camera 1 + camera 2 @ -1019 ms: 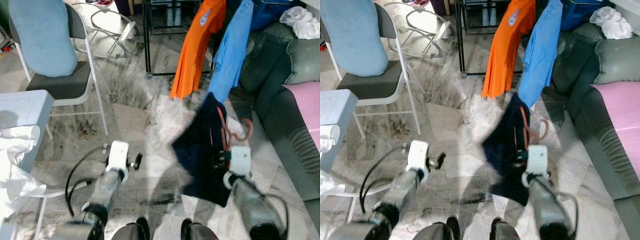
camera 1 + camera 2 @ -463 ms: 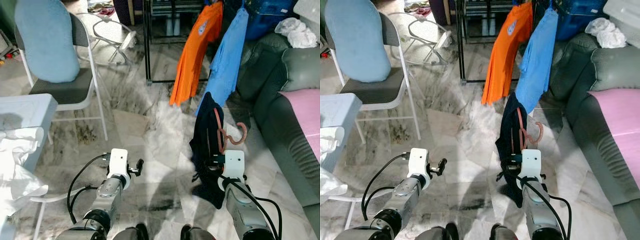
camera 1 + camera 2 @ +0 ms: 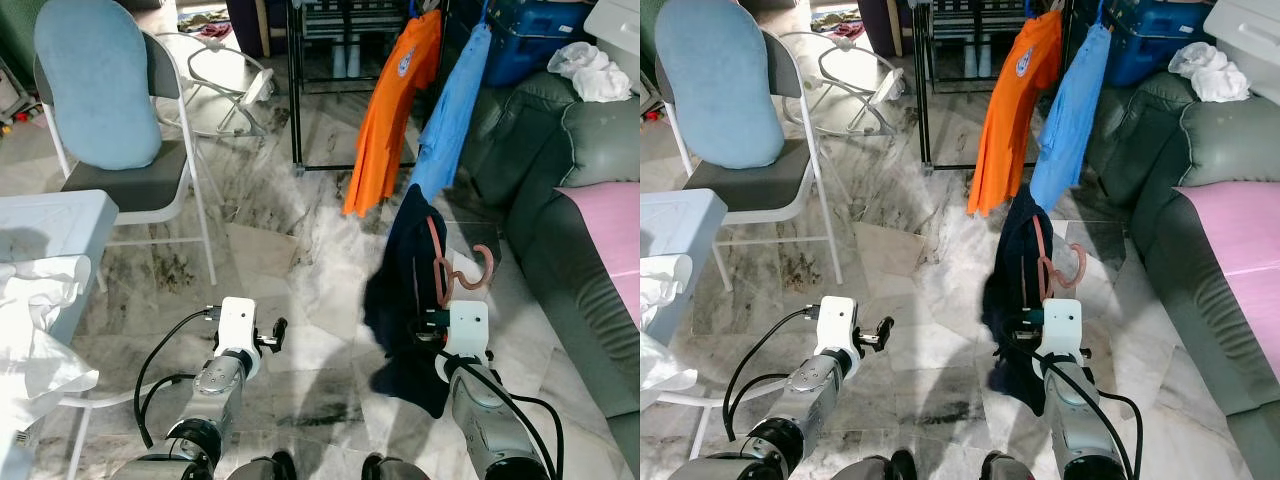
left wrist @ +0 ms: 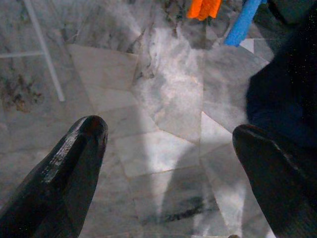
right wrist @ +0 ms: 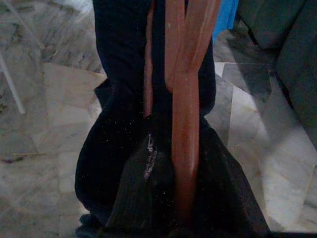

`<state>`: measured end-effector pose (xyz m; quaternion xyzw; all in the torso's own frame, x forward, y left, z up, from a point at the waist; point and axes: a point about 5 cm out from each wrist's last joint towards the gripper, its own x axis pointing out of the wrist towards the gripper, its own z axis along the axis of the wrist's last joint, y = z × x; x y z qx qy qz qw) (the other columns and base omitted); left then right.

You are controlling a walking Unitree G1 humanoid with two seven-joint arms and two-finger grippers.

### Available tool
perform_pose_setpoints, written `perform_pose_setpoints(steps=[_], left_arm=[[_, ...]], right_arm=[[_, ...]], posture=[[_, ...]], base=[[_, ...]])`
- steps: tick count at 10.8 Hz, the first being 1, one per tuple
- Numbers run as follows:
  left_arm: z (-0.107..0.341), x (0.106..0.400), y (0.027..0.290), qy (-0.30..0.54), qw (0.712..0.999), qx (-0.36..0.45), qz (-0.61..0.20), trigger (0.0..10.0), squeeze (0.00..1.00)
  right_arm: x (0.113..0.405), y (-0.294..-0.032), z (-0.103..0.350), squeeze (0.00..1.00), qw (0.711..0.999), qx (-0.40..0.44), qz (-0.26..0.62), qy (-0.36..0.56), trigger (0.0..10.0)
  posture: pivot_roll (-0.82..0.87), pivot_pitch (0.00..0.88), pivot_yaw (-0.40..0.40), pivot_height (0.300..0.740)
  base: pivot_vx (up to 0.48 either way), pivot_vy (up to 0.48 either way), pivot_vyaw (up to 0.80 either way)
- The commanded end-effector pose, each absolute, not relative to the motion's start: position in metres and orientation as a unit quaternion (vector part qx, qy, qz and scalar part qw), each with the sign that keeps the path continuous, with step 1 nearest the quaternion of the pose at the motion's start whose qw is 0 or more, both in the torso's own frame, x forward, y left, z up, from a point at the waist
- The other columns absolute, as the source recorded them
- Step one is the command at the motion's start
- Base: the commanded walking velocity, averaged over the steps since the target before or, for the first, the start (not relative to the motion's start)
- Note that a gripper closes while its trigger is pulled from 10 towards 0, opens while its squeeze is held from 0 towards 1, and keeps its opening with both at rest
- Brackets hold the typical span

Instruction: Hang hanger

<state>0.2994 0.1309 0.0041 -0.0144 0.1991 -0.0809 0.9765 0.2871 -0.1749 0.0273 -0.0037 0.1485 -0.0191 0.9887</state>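
I see a folding chair [image 3: 150, 175] far left with a pale blue cushion [image 3: 97, 85] leaning against its back; near left, a white table [image 3: 50, 215] with white cloth [image 3: 35, 300] draped over its edge; far ahead, a black rack [image 3: 300, 90] with an orange shirt [image 3: 385, 120] and a blue shirt [image 3: 450, 110] hanging side by side; on the right, a dark green sofa [image 3: 560, 150] with a pink sheet [image 3: 610, 230] and white cloth [image 3: 590, 70] on its top; marble floor [image 3: 280, 250] throughout.

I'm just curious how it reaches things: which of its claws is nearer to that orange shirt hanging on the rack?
The right gripper, holding the hanger just below the orange shirt. The left gripper is farther off to the left.
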Motion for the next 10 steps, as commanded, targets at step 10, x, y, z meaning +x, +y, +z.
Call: perform_pose_setpoints(steps=[10], left_arm=[[0.023, 0.309, 0.091, 0.151, 0.973, -0.086, -0.151, 10.0, 0.0]], right_arm=[[0.292, -0.165, 0.034, 0.0, 0.993, -0.009, 0.006, 0.116, 10.0]], posture=[[-0.22, 0.033, 0.041, 0.74]], base=[[0.32, 0.0, 0.0]])
